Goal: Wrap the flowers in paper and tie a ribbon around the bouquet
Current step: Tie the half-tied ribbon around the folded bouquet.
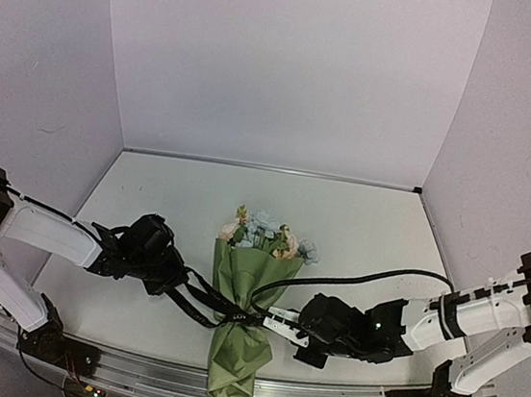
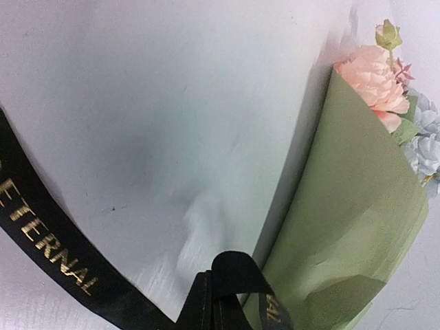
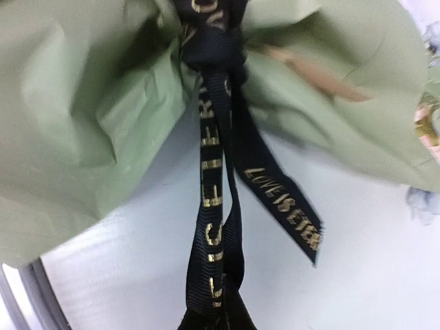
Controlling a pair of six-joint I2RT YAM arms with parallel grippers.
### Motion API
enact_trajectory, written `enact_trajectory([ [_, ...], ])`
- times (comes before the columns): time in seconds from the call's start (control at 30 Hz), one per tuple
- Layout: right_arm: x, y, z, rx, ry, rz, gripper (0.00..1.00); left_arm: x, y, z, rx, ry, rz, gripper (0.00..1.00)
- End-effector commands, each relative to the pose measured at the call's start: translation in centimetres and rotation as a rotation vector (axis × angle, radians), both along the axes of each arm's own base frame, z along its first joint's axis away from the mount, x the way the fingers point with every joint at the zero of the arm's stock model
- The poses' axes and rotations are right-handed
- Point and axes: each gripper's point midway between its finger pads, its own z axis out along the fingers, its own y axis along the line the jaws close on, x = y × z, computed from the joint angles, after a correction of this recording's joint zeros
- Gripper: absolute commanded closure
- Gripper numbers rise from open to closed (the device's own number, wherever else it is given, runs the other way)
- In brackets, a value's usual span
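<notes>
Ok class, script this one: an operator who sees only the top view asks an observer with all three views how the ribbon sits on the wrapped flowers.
Operator: From above I only see dark strands. Is the ribbon actually knotted round the paper?
Observer: Yes. The right wrist view shows a tight knot at the paper's pinched neck, with the strands hanging down from it.
Operator: Is the ribbon plain black?
Observer: No. It carries gold lettering, and in the left wrist view one strand reads ETERNAL.
</notes>
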Motion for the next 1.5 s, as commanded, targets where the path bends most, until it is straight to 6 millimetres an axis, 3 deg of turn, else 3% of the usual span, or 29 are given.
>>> enact_trajectory([
  [0.0, -0.3, -5.1, 1.6, -0.291, -0.007, 0.008, 1.0, 1.2, 2.2, 1.0, 0.074, -0.062, 0.009, 1.0],
  [0.13, 0.0, -7.4, 3.6, -0.466, -0.008, -0.019, 1.0, 1.9, 4.0, 1.0, 0.11, -0.072, 0.016, 1.0],
  [0.4, -0.6, -8.6, 5.6, -0.578, 0.066, -0.096, 1.0, 3.4, 5.9, 1.3, 0.139, -0.099, -0.001, 1.0],
  [0.5, -1.2, -7.9, 6.4, -0.567, 0.118, -0.106, 1.0, 4.2, 5.8, 1.5, 0.158, -0.126, -0.042, 1.0],
  [0.7, -3.9, -4.0, 7.0, -0.444, 0.343, -0.148, 1.0, 5.1, 3.5, 2.5, 0.13, -0.195, -0.188, 1.0],
  [0.97, -6.0, -1.8, 6.5, -0.357, 0.505, -0.165, 0.53, 4.8, 0.4, 3.4, 0.074, -0.299, -0.411, 1.0],
  [1.07, -5.1, -2.0, 6.9, -0.297, 0.538, -0.234, 0.45, 4.5, -0.1, 3.2, 0.069, -0.305, -0.47, 1.0],
  [1.27, -0.6, -0.9, 4.9, -0.012, 0.752, -0.518, 0.49, 4.4, -0.8, 2.9, 0.064, -0.307, -0.526, 1.0],
  [1.47, 2.2, 0.5, 2.9, 0.085, 0.754, -0.474, 0.53, 4.5, -1.1, 3.0, 0.057, -0.307, -0.543, 1.0],
])
